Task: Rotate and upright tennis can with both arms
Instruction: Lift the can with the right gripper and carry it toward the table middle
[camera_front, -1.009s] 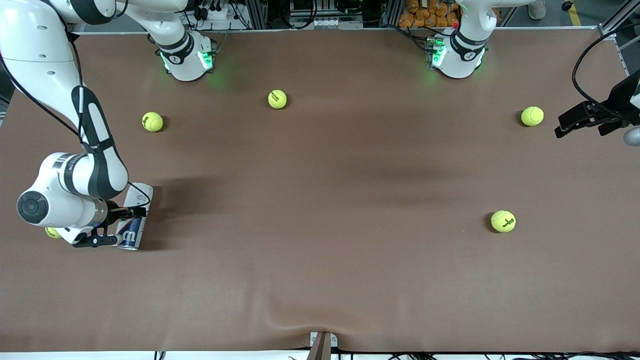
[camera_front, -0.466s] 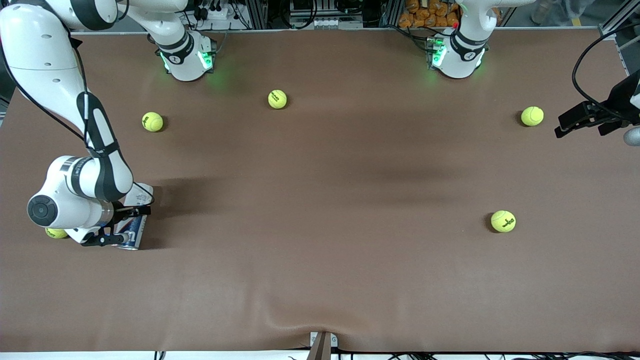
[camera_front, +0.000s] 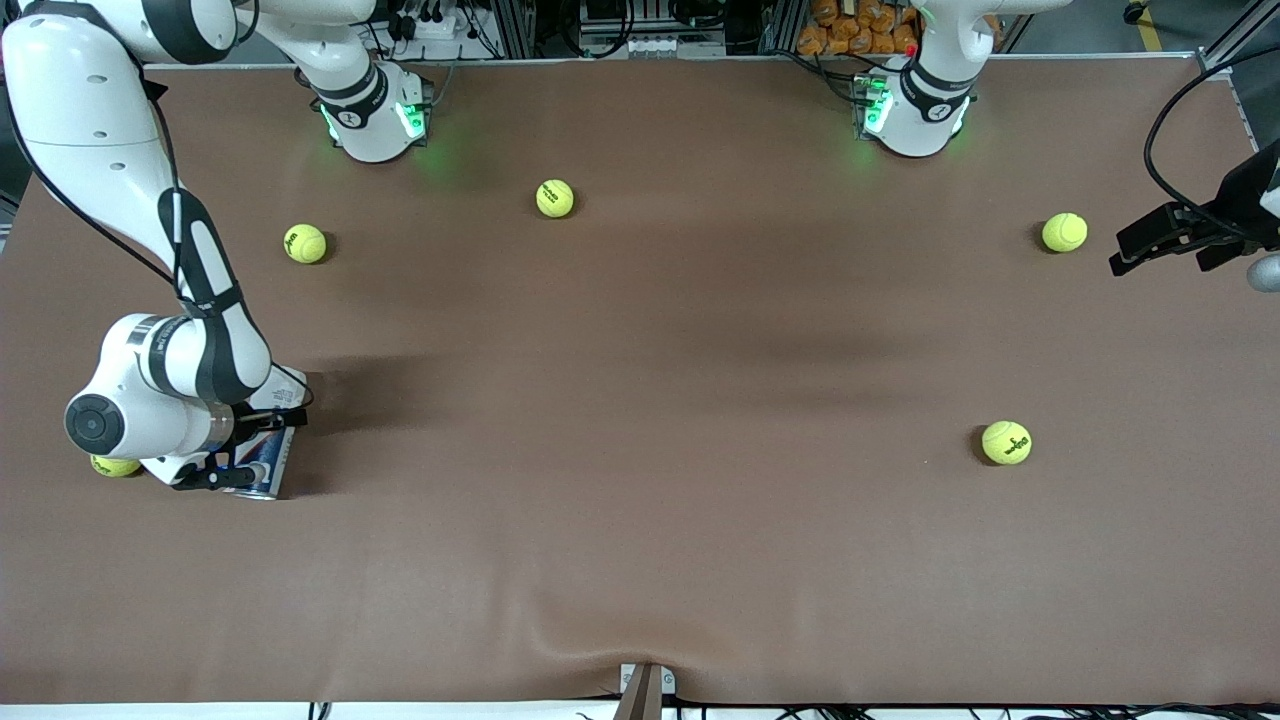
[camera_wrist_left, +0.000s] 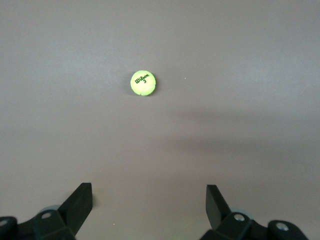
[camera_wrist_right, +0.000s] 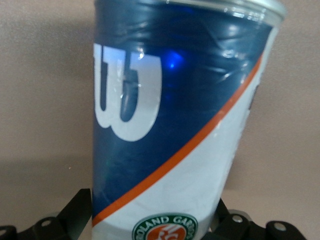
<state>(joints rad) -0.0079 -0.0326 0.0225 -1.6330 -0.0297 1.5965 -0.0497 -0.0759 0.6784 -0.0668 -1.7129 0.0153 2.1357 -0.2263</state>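
The tennis can (camera_front: 272, 462) lies on its side near the right arm's end of the table, with its dark blue W band toward the front camera. My right gripper (camera_front: 265, 447) is low at the can, with one finger on each side of it, at full spread. In the right wrist view the can (camera_wrist_right: 170, 125) fills the gap between the fingers (camera_wrist_right: 80, 212), and its silvery rim is at the end away from the gripper (camera_wrist_right: 155, 215). My left gripper (camera_front: 1150, 245) waits open and empty above the left arm's end of the table. It also shows in the left wrist view (camera_wrist_left: 149, 200).
Several yellow-green tennis balls lie on the brown mat: one (camera_front: 305, 243) and one (camera_front: 555, 198) near the right arm's base, one (camera_front: 1064, 232) beside my left gripper, one (camera_front: 1006, 442) nearer the front camera. Another (camera_front: 115, 466) peeks from under my right arm. The left wrist view shows a ball (camera_wrist_left: 143, 83).
My right arm has slid a little toward the can, so the fingers reach farther along its sides. The can and the left arm have not moved.
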